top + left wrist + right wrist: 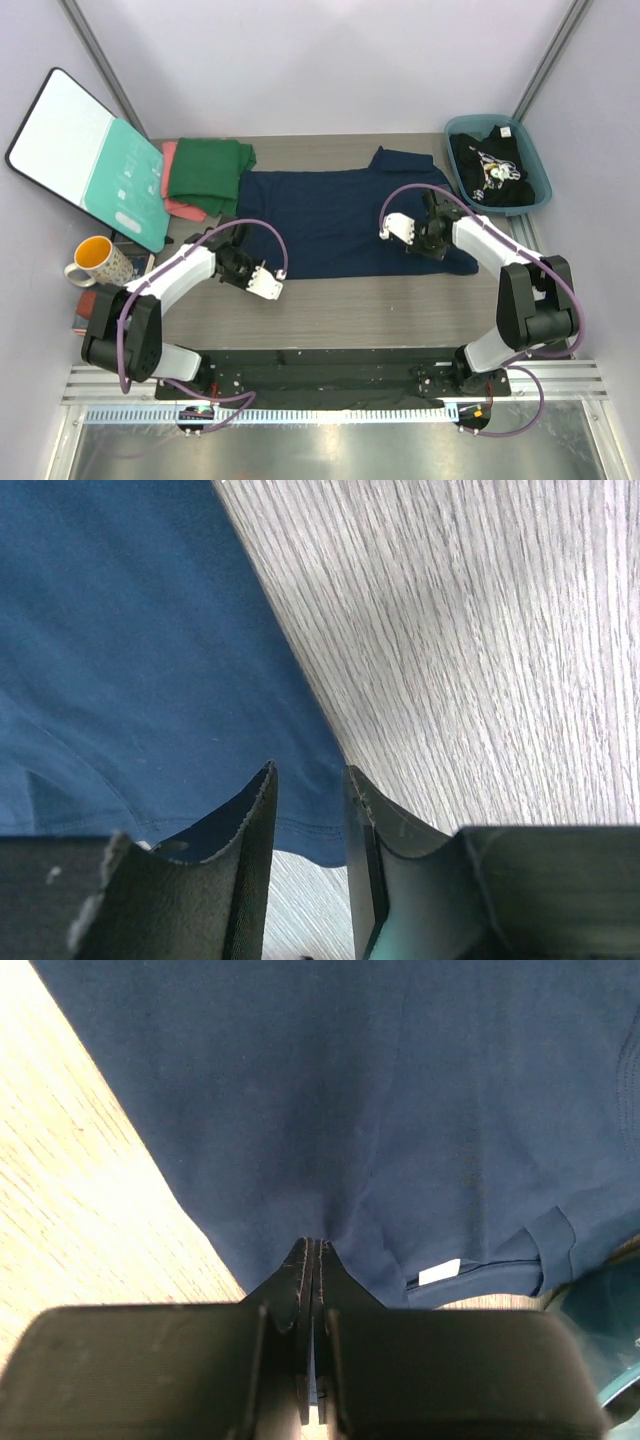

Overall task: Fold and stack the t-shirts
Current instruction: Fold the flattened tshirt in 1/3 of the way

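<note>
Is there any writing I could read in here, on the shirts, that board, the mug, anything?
No text is readable here.
On the teal-and-white board: white marks, too small to read.
On the black t-shirt: white print, too small to read.
On the navy t-shirt: a white tag, blurred, nothing legible.
On the mug: a speckled pattern, no words visible.

What I could not see

The plain navy blue cloth t-shirt (400,1110) ran off both wrist views' edges, and my right pincer's (313,1245) closed fingertips hid the cloth beneath them; the salmon-pink cloth t-shirt (168,165) lay mostly under the folded dark green cloth t-shirt (208,168); the black cloth t-shirt (472,158) bore white print too small to read.
</note>
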Tool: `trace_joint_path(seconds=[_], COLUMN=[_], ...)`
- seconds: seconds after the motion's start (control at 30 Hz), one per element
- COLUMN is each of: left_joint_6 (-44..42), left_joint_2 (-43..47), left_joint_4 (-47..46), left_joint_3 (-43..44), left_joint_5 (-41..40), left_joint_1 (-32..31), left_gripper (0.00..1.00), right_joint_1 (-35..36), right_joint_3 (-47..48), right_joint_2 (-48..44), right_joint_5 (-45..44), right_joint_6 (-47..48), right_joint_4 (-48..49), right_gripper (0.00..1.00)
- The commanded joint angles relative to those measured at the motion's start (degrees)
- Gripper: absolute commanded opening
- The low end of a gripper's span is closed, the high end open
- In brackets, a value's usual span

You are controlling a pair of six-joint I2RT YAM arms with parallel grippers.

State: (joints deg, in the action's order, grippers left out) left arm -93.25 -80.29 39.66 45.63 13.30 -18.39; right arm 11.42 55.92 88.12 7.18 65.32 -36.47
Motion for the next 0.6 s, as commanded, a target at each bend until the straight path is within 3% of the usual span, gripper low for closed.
trace_joint_path(seconds=[0.0, 0.17, 0.27, 0.57], left_joint_6=[0.4, -0.8, -1.2, -2.2], left_joint_2=[2.6, 5.1, 4.8, 1.7], left_joint_4=[-0.2, 0.2, -0.5, -2.9], left_joint_3=[-1.1, -4.3, -5.5, -5.6], left_joint_5=[0.5, 1.0, 1.2, 1.1], left_joint_1=[-0.3, -0.3, -0.3, -0.3], left_gripper=[0.32, 0.4, 0.42, 0.42], right_joint_1=[-0.1, -0.1, -0.1, 0.1], right_joint_3=[1.9, -1.9, -6.3, -11.8], right_joint_2=[-2.2, -7.6, -10.0, -9.0], right_joint_5=[1.5, 3.0, 2.1, 0.8], right_joint_6=[1.9, 7.0, 10.9, 9.7], right_joint_4=[-4.9, -10.3, -10.4, -3.5], right_gripper=[0.05, 0.34, 0.43, 0.49])
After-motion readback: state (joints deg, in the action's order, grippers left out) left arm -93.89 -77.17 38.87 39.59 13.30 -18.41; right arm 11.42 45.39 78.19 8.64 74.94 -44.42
